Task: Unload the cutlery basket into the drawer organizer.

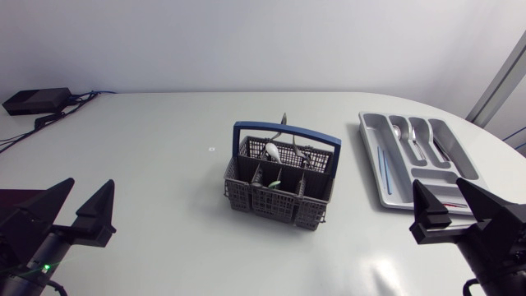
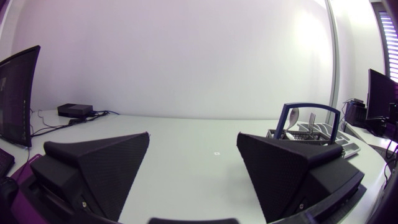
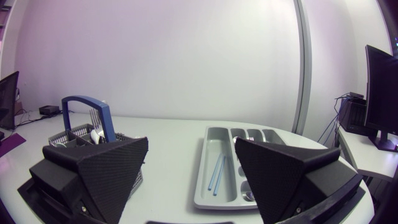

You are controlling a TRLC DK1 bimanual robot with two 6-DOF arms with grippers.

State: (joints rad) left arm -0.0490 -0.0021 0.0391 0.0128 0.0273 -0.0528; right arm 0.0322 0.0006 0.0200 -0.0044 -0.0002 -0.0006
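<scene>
Both arms low at the near corners, fingers spread, nothing held.
My left arm (image 1: 29, 251) comes in at the head view's lower left corner and my right arm (image 1: 497, 247) at its lower right, both pointing forward and well apart from each other. The left gripper (image 1: 89, 186) stands wide open, its two black wedge fingers (image 2: 102, 165) with only bare space between them. The right gripper (image 1: 440, 186) matches it, fingers (image 3: 93, 171) splayed and gripping nothing.

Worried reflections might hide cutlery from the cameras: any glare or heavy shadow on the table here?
Head view: one soft bright patch on the table, near the right gripper, clear of the cutlery basket and drawer organizer; only a faint shadow beneath the basket. Left and right wrist views: even light, no strong glare on either.
</scene>
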